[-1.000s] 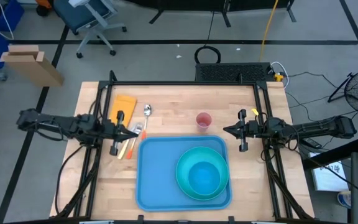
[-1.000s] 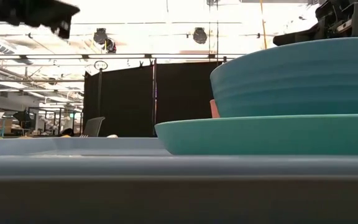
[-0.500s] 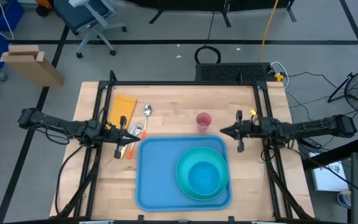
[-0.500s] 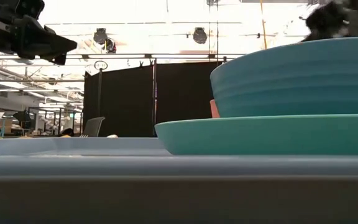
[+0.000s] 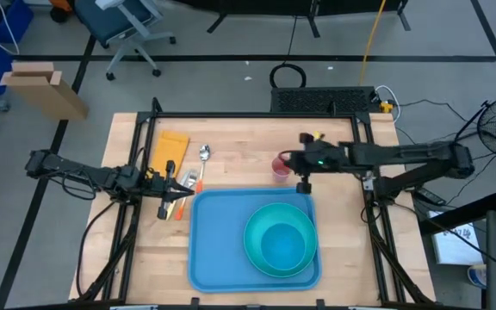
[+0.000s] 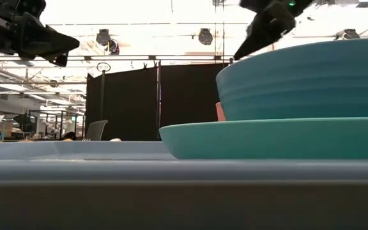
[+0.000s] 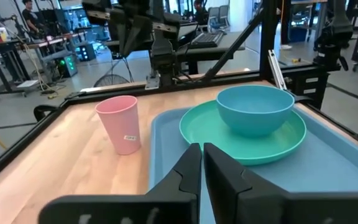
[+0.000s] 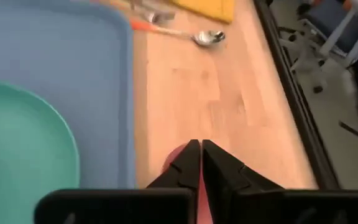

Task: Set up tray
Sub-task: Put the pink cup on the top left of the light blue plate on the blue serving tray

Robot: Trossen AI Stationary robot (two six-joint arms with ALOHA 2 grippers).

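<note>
The blue tray (image 5: 218,232) lies at the table's near middle. A turquoise plate (image 5: 257,226) rests on it, with a blue bowl (image 5: 284,243) on the plate. A pink cup (image 5: 280,166) stands upright on the wood just beyond the tray's far edge. My right gripper (image 5: 285,160) is shut and hangs in the air over the cup, slanting down; the cup's rim (image 8: 178,160) shows under its fingers. My left gripper (image 5: 191,183) is shut and level, above the orange-handled cutlery (image 5: 182,200) at the tray's left edge, pointing across the tray (image 7: 328,149).
A yellow napkin (image 5: 172,148) and a spoon (image 5: 203,155) lie on the wood at the far left. Black frame rails (image 5: 364,146) run along the table's left, right and far sides. Bare wood shows between the spoon and the cup.
My right gripper has swung from the table's right edge toward the middle, risen and tipped downward, ending above the pink cup. My left gripper has sunk a little at the tray's left edge. Both stay shut. Nothing on the table has moved.
</note>
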